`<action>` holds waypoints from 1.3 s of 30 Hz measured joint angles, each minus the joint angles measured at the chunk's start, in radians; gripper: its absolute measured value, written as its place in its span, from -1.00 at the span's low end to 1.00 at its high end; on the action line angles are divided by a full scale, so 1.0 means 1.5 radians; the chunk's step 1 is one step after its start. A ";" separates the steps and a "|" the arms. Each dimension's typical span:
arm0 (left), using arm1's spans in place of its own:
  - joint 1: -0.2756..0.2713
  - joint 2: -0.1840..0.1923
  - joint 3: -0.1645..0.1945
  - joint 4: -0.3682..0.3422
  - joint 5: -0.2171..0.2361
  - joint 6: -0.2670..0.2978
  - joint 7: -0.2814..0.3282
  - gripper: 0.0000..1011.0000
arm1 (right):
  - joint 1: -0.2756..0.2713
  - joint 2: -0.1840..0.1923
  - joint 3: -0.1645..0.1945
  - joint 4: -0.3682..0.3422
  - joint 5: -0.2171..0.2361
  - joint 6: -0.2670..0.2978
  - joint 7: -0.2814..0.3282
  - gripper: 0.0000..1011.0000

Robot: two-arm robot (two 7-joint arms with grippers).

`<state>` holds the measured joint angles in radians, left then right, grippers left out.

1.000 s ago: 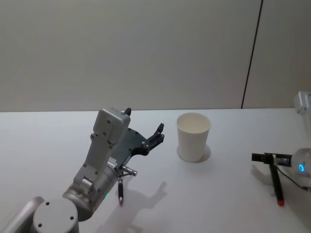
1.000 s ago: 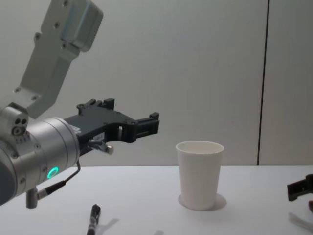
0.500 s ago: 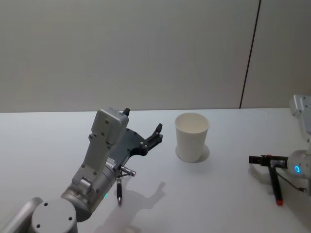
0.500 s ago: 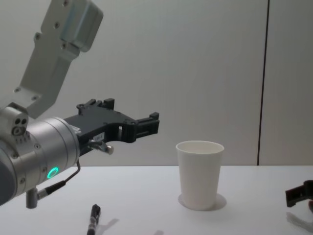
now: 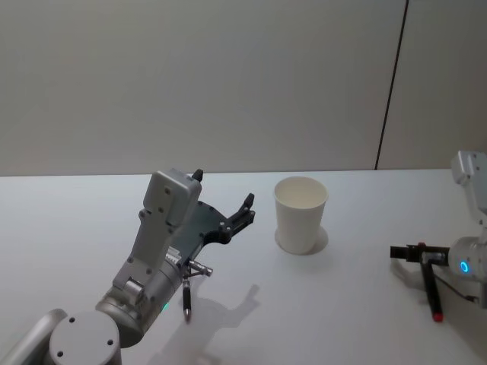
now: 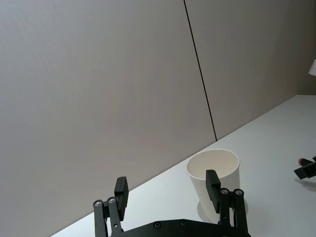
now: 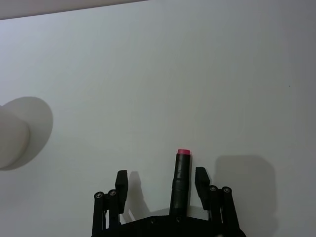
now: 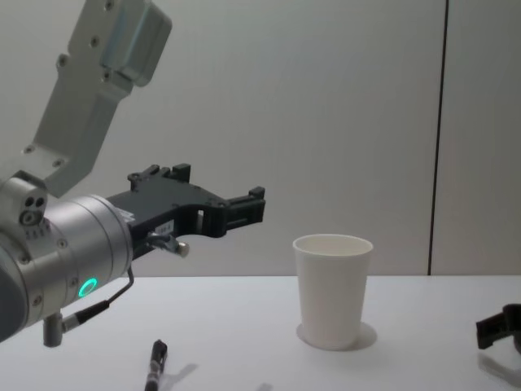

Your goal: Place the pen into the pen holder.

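Near left: I see a second pen lying on the table | near right: right gripper spread wide astride the red-tipped pen, not pinching it | left gripper wide, raised, left of the pen holder | holder upright, far centre.

plain white pen holder, black pen with red tip, white table.
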<state>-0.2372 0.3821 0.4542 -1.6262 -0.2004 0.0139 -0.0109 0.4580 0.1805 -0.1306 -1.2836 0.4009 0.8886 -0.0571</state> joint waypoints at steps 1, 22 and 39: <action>0.000 0.000 0.000 0.000 0.000 0.000 0.000 0.98 | 0.000 0.000 0.000 0.001 -0.001 0.000 0.001 0.74; 0.000 0.000 0.000 0.000 0.000 0.000 0.000 0.98 | 0.003 -0.001 0.003 0.013 -0.022 0.004 0.018 -0.57; 0.000 0.000 0.000 0.000 0.000 0.000 0.000 0.98 | -0.001 0.001 0.003 0.004 -0.044 -0.018 0.037 -0.65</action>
<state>-0.2372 0.3821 0.4542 -1.6262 -0.2004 0.0139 -0.0109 0.4560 0.1813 -0.1261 -1.2777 0.3345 0.8613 -0.0020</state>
